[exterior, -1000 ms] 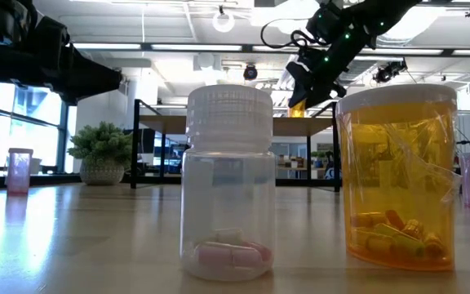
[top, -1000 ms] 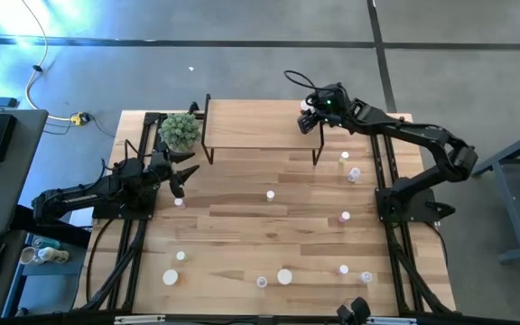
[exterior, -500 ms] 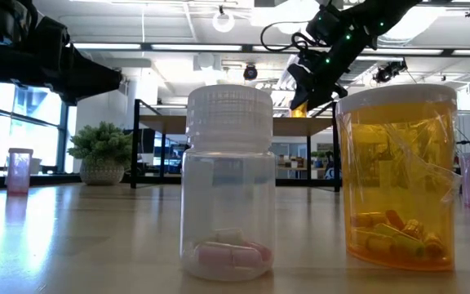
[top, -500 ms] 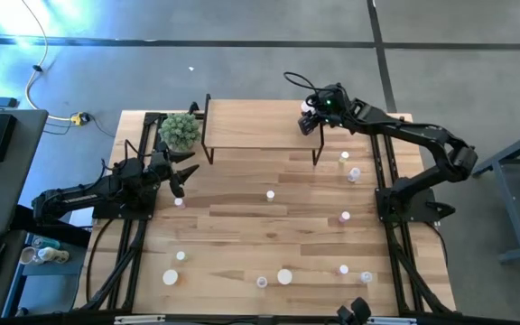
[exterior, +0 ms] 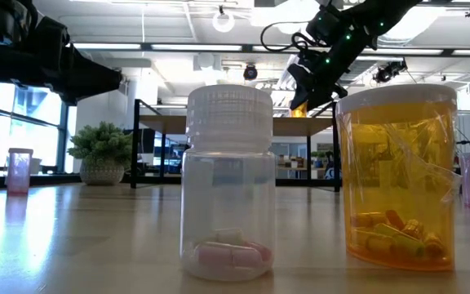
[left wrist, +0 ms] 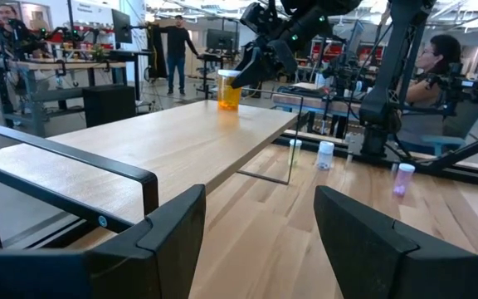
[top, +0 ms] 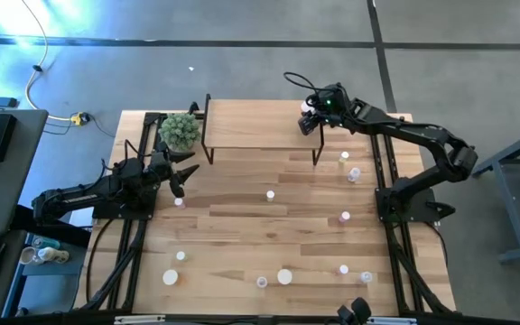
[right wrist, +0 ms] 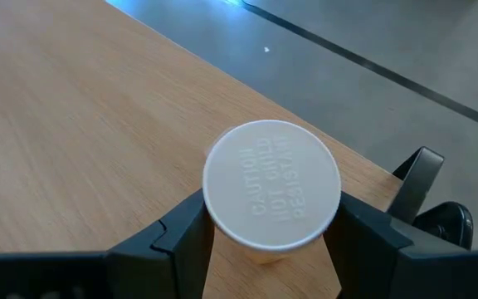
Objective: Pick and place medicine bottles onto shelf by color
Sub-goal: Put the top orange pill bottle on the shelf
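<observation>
The high view looks straight down on the whole table (top: 242, 217), with the shelf (top: 260, 125) at its far edge. The low view sits at table-top height, very near a clear bottle (exterior: 228, 184) and an orange bottle (exterior: 398, 175), and faces level across to that same shelf (exterior: 219, 124). The left wrist view looks past its own fingers (left wrist: 168, 228) along the shelf top toward the right arm (left wrist: 280, 41), while the right wrist view looks steeply down, close upon a white cap (right wrist: 271, 183) over the same shelf top.
</observation>
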Tool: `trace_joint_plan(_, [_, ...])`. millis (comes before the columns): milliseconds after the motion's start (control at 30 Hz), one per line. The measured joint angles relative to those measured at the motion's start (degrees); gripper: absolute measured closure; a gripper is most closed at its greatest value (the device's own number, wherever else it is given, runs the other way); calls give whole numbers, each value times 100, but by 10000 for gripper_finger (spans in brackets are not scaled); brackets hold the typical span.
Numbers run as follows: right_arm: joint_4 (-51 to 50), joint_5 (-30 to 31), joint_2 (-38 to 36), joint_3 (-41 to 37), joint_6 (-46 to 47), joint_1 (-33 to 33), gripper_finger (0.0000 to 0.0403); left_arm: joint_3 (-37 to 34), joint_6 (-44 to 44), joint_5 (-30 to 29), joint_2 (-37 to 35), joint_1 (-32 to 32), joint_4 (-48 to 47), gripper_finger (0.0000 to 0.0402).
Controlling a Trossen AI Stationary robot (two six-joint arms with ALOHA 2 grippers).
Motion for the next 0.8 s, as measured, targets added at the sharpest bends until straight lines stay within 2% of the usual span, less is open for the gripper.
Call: trace_joint_plan(800, [117,42,9,-4,-100,2,207,0,105,9,-1,0,0,186])
